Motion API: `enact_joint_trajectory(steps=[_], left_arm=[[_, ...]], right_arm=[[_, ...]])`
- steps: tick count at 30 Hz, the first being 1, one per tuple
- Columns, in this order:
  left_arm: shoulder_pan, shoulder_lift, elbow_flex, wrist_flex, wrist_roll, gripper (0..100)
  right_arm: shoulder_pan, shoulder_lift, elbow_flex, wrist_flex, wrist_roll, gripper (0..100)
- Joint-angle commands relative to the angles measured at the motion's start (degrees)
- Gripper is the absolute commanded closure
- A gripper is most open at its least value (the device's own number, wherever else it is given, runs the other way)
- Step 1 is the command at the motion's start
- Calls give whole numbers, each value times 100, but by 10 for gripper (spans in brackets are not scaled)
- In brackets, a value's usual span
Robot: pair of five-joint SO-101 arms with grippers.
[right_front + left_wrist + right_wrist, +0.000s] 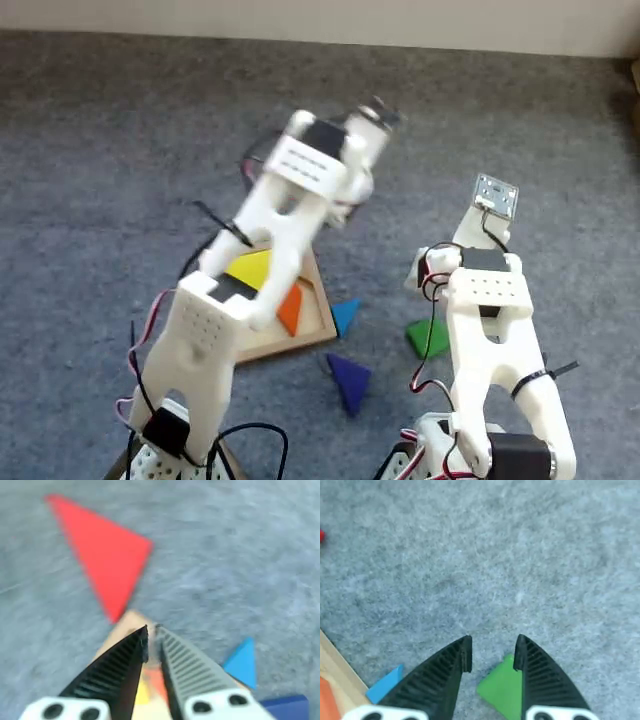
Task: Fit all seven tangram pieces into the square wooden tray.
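Note:
The square wooden tray (318, 336) lies on the carpet under my left arm (290, 210), with a yellow piece (252, 268) and an orange piece (290, 308) in it. My left gripper (151, 630) hovers shut and empty over a tray corner (127, 620). A red triangle (105, 560) lies on the carpet just beyond that corner. A light blue triangle (345, 315) touches the tray's right edge. Nearby are a dark blue piece (350, 380) and a green piece (425, 335). My right gripper (492, 652) stands open above the carpet, the green piece (505, 687) just under its fingers.
Grey carpet covers the whole floor. My right arm (490, 300) stands to the right of the loose pieces. Cables hang off both arm bases at the near edge. A pale wall strip (320, 20) runs along the far side.

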Motion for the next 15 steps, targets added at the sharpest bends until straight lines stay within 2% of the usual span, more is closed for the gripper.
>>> enact_joint_trajectory(steps=[1, 10, 15], left_arm=[[-936, -426, -558, 211, 281, 992], [-2308, -2352, 1218, 202, 343, 995], [-2888, -3530, 2765, 132, 290, 995]], right_arm=[[84, -224, -48, -84, -18, 850], [-101, -215, -444, -611, -18, 848], [-593, -198, -1305, 66, -18, 845]])
